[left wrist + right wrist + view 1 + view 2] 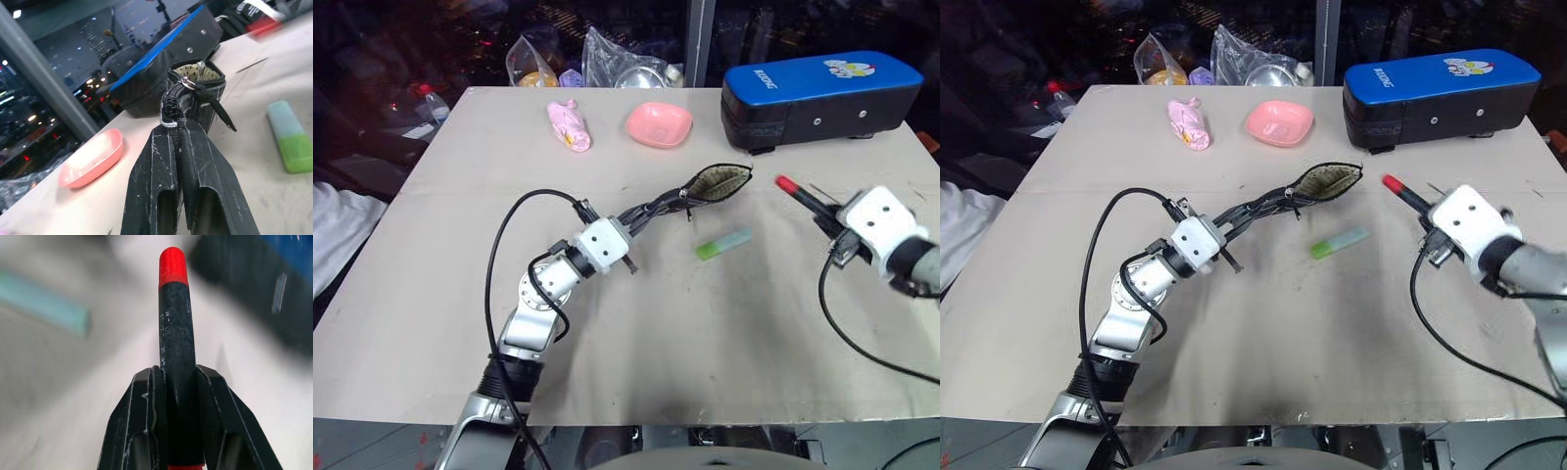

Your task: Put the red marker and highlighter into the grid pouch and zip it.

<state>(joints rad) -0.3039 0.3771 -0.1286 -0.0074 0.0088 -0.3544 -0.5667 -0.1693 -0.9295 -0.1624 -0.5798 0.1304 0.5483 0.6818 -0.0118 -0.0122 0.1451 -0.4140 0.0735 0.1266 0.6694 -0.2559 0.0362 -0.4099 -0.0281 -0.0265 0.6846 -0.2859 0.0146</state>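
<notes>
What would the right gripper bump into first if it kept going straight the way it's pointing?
Probably the pouch: the right gripper, holding the marker, points toward its open mouth. Depth is unclear, so it might pass above.

Wide bare table (724, 343) lies open across the near side and the left. In the middle, the left gripper (651, 211) and its arm slant across, clamped on the grid pouch (710, 184), whose open mouth faces right. The highlighter (724, 244) lies just below that mouth. The blue-topped case (818, 93) walls off the far right; a pink dish (659, 124) and pink wrapped item (569, 125) dot the far edge.
</notes>
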